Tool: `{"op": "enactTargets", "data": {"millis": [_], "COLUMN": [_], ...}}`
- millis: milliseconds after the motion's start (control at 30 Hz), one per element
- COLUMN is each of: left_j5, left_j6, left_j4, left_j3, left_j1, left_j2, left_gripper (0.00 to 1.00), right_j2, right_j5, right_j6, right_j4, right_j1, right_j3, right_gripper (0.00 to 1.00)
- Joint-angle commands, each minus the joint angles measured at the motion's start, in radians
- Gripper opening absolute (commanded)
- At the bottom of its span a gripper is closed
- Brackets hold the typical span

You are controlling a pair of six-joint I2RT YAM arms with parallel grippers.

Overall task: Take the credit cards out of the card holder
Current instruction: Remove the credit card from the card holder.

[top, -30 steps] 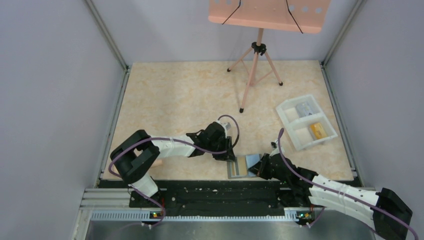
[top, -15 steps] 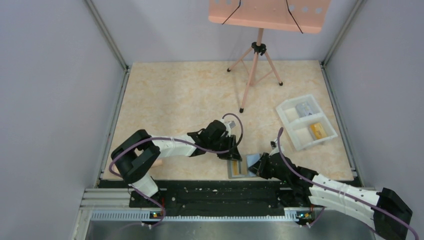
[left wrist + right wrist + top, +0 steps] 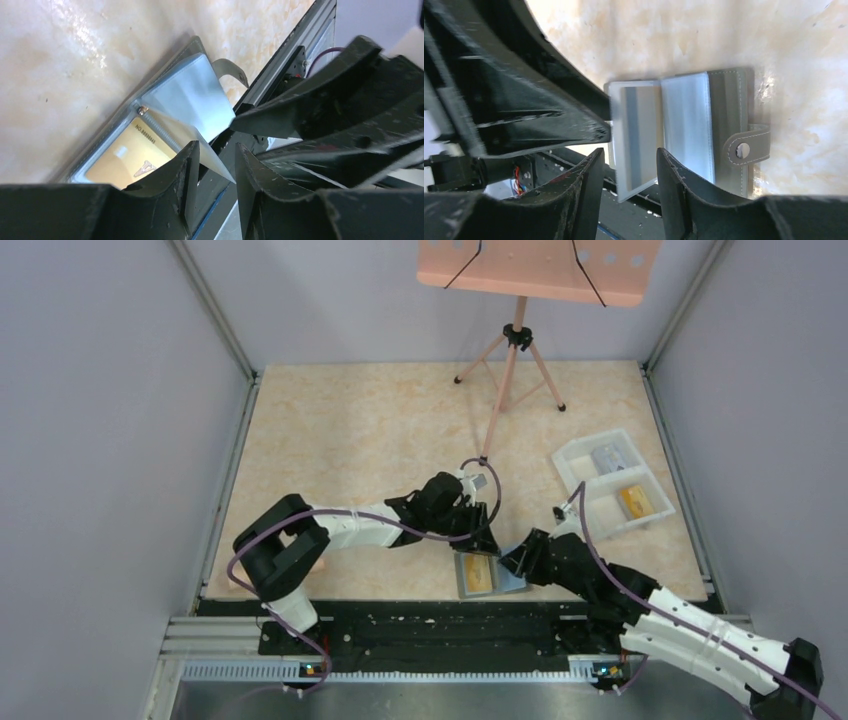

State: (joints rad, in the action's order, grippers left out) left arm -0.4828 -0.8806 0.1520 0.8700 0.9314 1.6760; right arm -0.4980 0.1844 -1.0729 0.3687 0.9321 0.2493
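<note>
The dark grey card holder (image 3: pixel 488 576) lies open at the table's near edge, its snap tab (image 3: pixel 746 147) to one side. A yellow credit card (image 3: pixel 125 155) sits under a clear pocket on one half, also showing from above as the credit card (image 3: pixel 480 576). A pale blue-grey pocket leaf (image 3: pixel 639 135) stands up from the spine. My left gripper (image 3: pixel 217 147) is open, with that leaf's corner loose in the gap; from above, the left gripper (image 3: pixel 487 543) hovers over the holder. My right gripper (image 3: pixel 630 152) is open around the leaf's edge, the right gripper (image 3: pixel 513 560) beside the holder.
A white compartmented tray (image 3: pixel 590 515) at the right holds a yellow card (image 3: pixel 634 501) and a grey card (image 3: pixel 608 458). A pink stand's tripod (image 3: pixel 510 370) is at the back, one foot (image 3: pixel 483 460) close behind the left arm. A black rail (image 3: pixel 420 625) borders the near edge.
My right gripper has opened and let the pocket leaf go. The left arm has swung right until its gripper hangs over the holder.
</note>
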Motion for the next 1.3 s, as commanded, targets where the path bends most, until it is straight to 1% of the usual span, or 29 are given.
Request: {"op": "enactTargets", "data": {"millis": [0,167,400,533,633,800,933,1267], "left_j5": [-0.032,-0.039,-0.036,0.006,0.058,0.099,0.108,0.067], "left_j6": [0.003,-0.003,-0.005,0.003,0.010,-0.002,-0.033,-0.074], "left_j4": [0.054,0.073,0.068,0.026,-0.031,-0.045,0.012,0.106], "left_j3": [0.062,0.090,0.103,0.096,0.091,0.037,-0.030,-0.059], "left_j1": [0.007,0.009,0.009,0.008,0.006,0.004,0.004,0.006], "left_j2": [0.044,0.083,0.096,0.074,0.046,0.007,-0.013,0.041], "left_gripper": [0.38,0.38,0.38,0.38,0.38,0.38,0.38,0.38], "right_j2": [0.077,0.154,0.160,0.153,0.109,0.003,-0.037,-0.141], "right_j5": [0.099,0.123,0.101,0.065,0.012,-0.018,0.015,0.076], "right_j6": [0.026,0.044,0.058,0.087,0.097,0.100,0.104,0.096], "right_j4": [0.172,0.237,0.239,0.173,0.108,0.044,0.027,0.015], "right_j1": [-0.013,-0.012,-0.012,-0.012,-0.012,-0.013,-0.012,-0.022], "right_j3": [0.116,0.163,0.177,0.165,0.133,0.094,0.078,0.037], "right_gripper": [0.41,0.31,0.28,0.25,0.24,0.23,0.22,0.23]}}
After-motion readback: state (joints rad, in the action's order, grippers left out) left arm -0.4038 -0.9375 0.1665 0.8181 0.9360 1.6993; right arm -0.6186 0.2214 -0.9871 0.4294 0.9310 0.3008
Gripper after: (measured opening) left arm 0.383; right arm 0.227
